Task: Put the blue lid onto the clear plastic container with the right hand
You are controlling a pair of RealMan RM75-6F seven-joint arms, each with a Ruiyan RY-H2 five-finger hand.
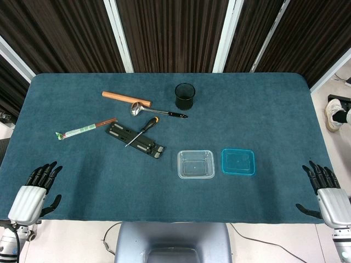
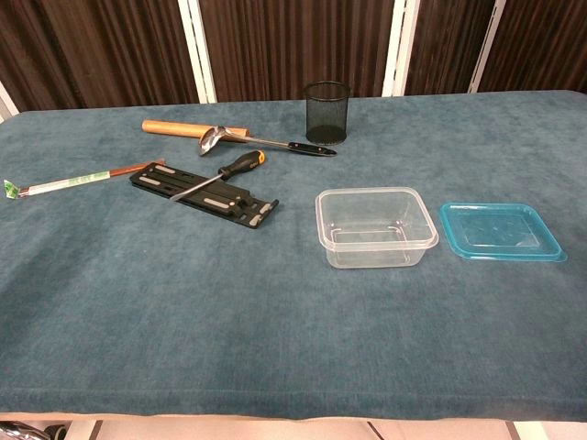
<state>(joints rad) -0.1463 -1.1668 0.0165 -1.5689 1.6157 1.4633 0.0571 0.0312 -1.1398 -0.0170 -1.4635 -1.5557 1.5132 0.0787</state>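
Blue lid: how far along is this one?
Nothing looks done yet. The blue lid lies flat on the table beside the clear container, which stands open and empty. Nothing is in hand: the right hand rests open at the table edge, as does the left hand. Picking up and placing the lid remain.

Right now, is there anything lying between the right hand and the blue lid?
No. In the head view, only bare table cloth lies between the right hand and the blue lid.

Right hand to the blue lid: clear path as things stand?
Probably yes. The right hand rests open at the table edge, and only bare cloth lies between it and the blue lid; the clear container sits on the lid's far side.
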